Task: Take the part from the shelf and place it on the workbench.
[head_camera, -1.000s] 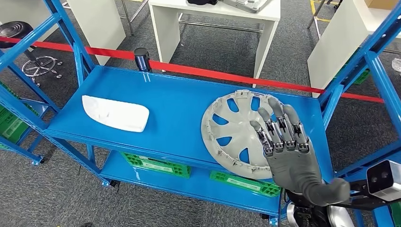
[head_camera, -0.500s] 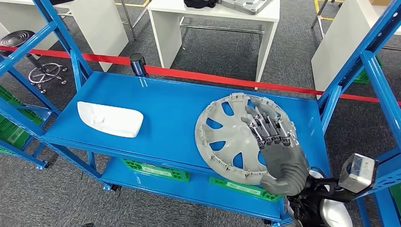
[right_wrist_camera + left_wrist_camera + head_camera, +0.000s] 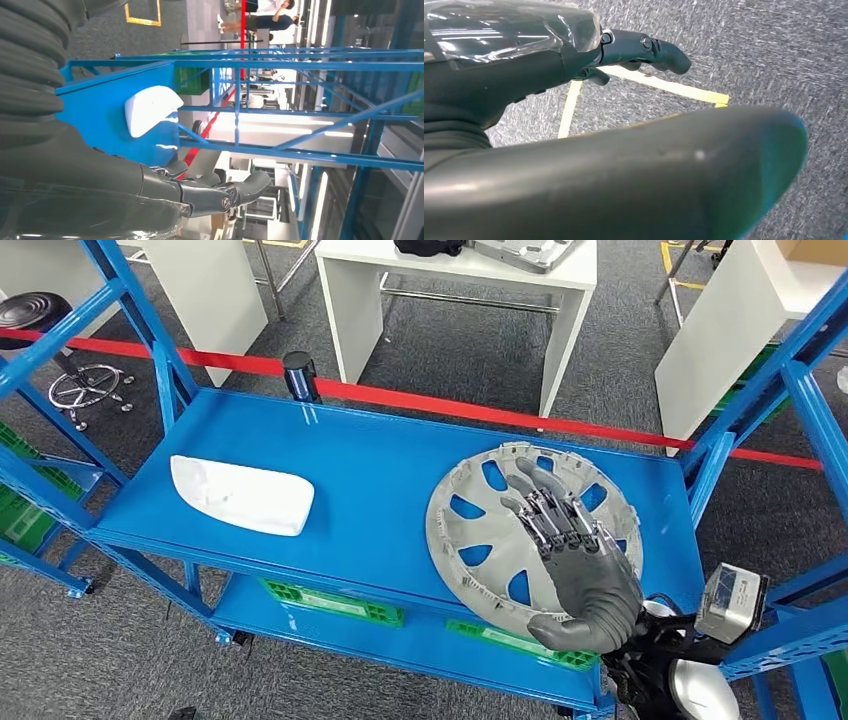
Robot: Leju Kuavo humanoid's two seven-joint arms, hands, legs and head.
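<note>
Right hand (image 3: pixel 578 575): fingers (image 3: pixel 545 510) spread flat and extended, nothing held, hovering over the hubcap (image 3: pixel 490 530); can't tell if they touch it. Thumb sticks out near the cap's 6 o'clock edge.

Left hand (image 3: pixel 644 50): hanging over grey carpet, fingers look loosely curled, nothing visibly in them; can't tell the state for sure.

The part: the grey hubcap lies flat, hollow side up, on the right half of the blue shelf (image 3: pixel 370 470), its near rim at the shelf's front lip.

For the grasp, my read: you want the fingers hooked over the rim or through a spoke window, not pressed on the centre. The open palm is over the 4 o'clock sector; slide toward the 5–6 o'clock rim so the thumb gets under the edge overhanging the lip. The cap is thin and wide and will likely tilt once lifted, so keep it level.

Surroundings: white moulded part (image 3: pixel 240 495) at 9 o'clock of the hubcap, well apart, also on the shelf. Blue uprights (image 3: pixel 735 420) close at 3 o'clock; mind them on retract. Red barrier tape (image 3: pixel 450 405) behind the shelf, then a white desk (image 3: pixel 455 280) at 12 o'clock. Green crates (image 3: pixel 330 595) on the lower shelf.
</note>
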